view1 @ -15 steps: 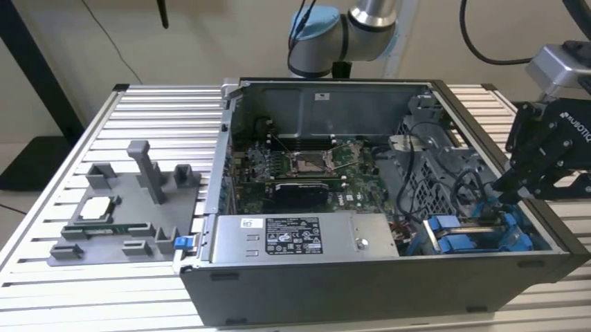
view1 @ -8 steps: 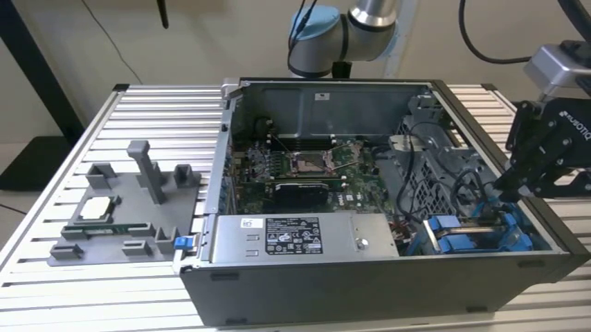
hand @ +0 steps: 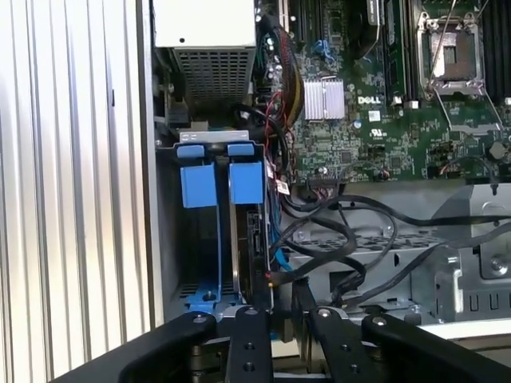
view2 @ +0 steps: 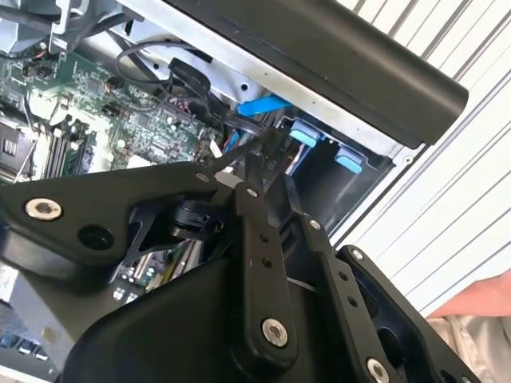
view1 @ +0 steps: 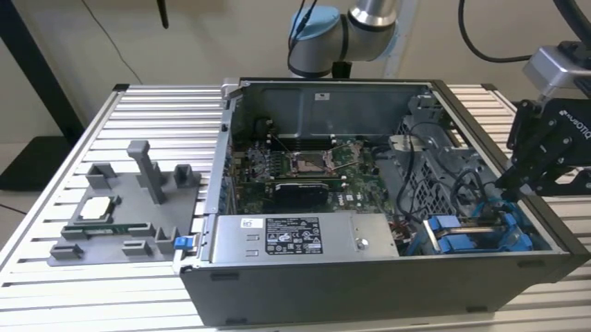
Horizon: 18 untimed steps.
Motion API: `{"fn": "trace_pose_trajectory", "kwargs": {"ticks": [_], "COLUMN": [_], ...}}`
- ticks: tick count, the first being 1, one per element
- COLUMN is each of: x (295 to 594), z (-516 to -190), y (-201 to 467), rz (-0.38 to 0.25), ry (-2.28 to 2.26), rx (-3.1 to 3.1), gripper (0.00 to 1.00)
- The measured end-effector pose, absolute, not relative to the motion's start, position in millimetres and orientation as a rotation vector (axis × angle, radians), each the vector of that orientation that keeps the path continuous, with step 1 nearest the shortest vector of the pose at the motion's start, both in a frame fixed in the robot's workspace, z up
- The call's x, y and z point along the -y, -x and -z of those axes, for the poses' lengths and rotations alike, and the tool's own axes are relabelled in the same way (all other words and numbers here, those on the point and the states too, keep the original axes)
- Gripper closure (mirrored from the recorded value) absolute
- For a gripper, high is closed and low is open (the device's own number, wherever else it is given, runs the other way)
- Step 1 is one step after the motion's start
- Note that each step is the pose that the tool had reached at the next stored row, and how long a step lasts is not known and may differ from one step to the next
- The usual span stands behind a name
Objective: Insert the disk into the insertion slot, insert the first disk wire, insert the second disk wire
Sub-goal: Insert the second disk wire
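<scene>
The gripper (hand: 285, 302) is pinched shut on a thin black wire (view2: 243, 126) just above the slot (hand: 209, 138), seemingly to reach the disk (hand: 254, 239), which stands on edge, seated in that slot; beyond the slot lies the motherboard (hand: 359, 136).

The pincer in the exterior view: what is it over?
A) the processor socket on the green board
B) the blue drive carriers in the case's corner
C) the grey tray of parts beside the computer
B: the pincer hangs above the blue carriers at the exterior view's right.
</scene>
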<state>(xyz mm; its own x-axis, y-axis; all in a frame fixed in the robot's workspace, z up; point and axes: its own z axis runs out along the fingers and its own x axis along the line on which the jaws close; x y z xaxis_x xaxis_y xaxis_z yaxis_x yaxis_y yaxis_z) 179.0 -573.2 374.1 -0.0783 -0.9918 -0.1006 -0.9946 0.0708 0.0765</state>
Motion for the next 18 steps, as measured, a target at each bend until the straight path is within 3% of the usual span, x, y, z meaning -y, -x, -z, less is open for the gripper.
{"fn": "trace_pose_trajectory", "kwargs": {"ticks": [18], "x": [566.0], "z": [-369.9], "y": [-184.7], "rz": [-0.119], "ry": [2.116], "rx": [-2.238], "gripper": [0.0]}}
